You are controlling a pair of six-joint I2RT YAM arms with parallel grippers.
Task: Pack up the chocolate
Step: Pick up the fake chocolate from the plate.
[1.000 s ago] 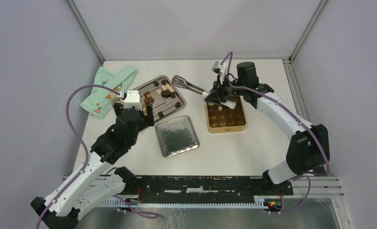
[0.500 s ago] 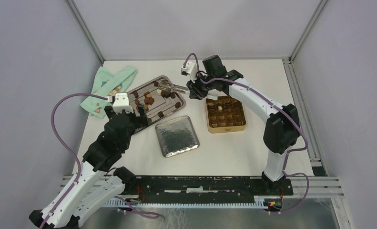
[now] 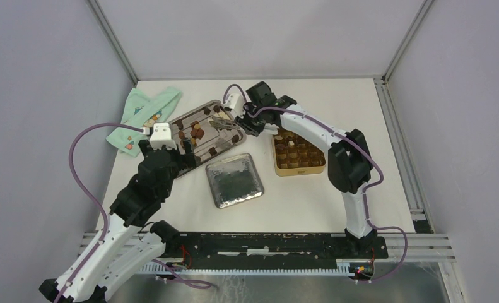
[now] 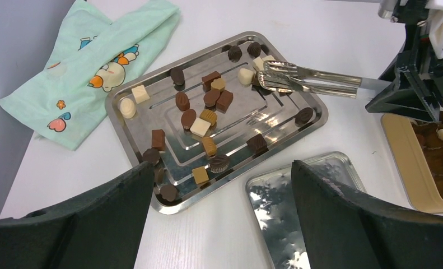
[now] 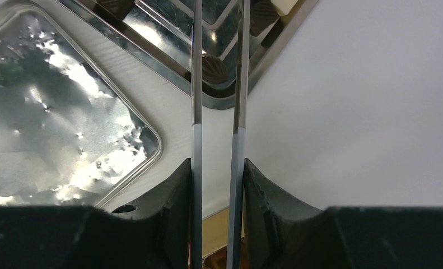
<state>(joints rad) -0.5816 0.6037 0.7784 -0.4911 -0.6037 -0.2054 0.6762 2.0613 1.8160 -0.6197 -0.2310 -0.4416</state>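
Observation:
The chocolate [image 3: 199, 131], small dark, light-brown and cream pieces [image 4: 200, 126], lies scattered on a silver tray [image 3: 193, 110] left of centre. More pieces sit in the compartments of the gold tin [image 3: 300, 172]. My right gripper [image 3: 246, 120] is shut on metal tongs [image 3: 220, 122], squeezing both arms [image 5: 196, 84]. The tong tips [image 4: 270, 75] hang over the tray's far right corner beside a cream piece; whether they hold one I cannot tell. My left gripper [image 4: 222, 168] hovers wide open and empty over the tray's near edge [image 4: 116, 122].
A silver lid [image 3: 234, 180] lies upturned in front of the tray, between it and the tin. A mint-green printed cloth [image 3: 147, 113] lies at the back left. The tin [image 4: 401, 151] is right of the right gripper [image 5: 218, 168].
My right arm has swung left with the tongs, from above the gold tin to the tray's far right corner. The left arm drew back slightly toward the near left, still open.

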